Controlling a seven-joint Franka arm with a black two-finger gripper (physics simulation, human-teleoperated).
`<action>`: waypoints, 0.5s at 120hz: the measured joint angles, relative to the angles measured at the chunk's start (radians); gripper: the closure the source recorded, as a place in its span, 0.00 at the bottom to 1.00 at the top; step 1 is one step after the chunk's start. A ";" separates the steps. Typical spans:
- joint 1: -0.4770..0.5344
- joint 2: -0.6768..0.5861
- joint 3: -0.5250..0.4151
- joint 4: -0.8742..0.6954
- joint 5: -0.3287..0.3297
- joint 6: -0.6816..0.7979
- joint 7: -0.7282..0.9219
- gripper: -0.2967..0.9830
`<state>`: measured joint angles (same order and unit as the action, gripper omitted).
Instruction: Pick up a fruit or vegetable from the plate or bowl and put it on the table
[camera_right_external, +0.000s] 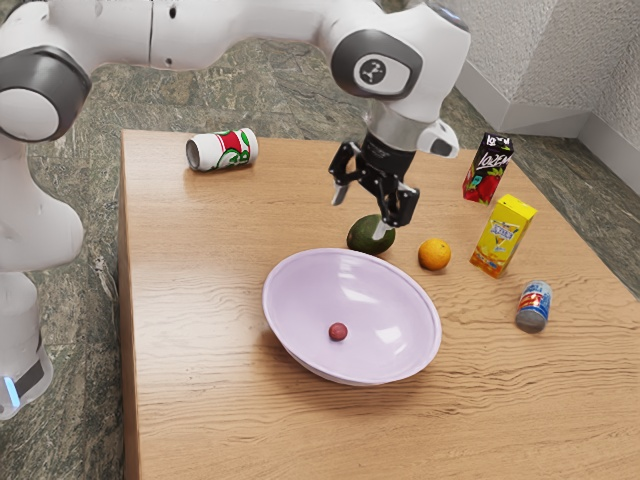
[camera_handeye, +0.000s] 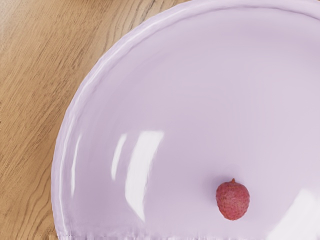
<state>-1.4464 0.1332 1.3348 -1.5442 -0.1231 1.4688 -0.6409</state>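
Note:
My gripper (camera_right_external: 360, 212) is open, with its fingers spread and nothing between them, up above the table behind the bowl and over the avocado. The lilac bowl (camera_right_external: 300, 285) rests on the table; inside it lies a small dark red lychee-like fruit (camera_right_external: 338, 331). In the wrist view the bowl (camera_handeye: 210, 90) spreads wide under my hand, and the red fruit (camera_handeye: 233, 200) lies on its inner surface, its short stem visible.
Behind the bowl, a dark green avocado (camera_right_external: 366, 235) and an orange (camera_right_external: 434, 254) lie on the table (camera_right_external: 210, 260). Farther right are a yellow carton (camera_right_external: 503, 236), a dark juice carton (camera_right_external: 487, 170) and a small can (camera_right_external: 533, 306). A white-red can (camera_right_external: 222, 150) lies at the back left.

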 joint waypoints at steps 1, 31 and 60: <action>0.000 0.001 -0.003 0.001 0.006 -0.001 -0.008 0.23; 0.100 0.008 -0.010 -0.004 -0.090 -0.020 -0.196 0.23; 0.115 0.021 -0.030 -0.020 -0.127 -0.028 -0.306 0.23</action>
<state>-1.3316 0.1544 1.3050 -1.5638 -0.2497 1.4406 -0.9467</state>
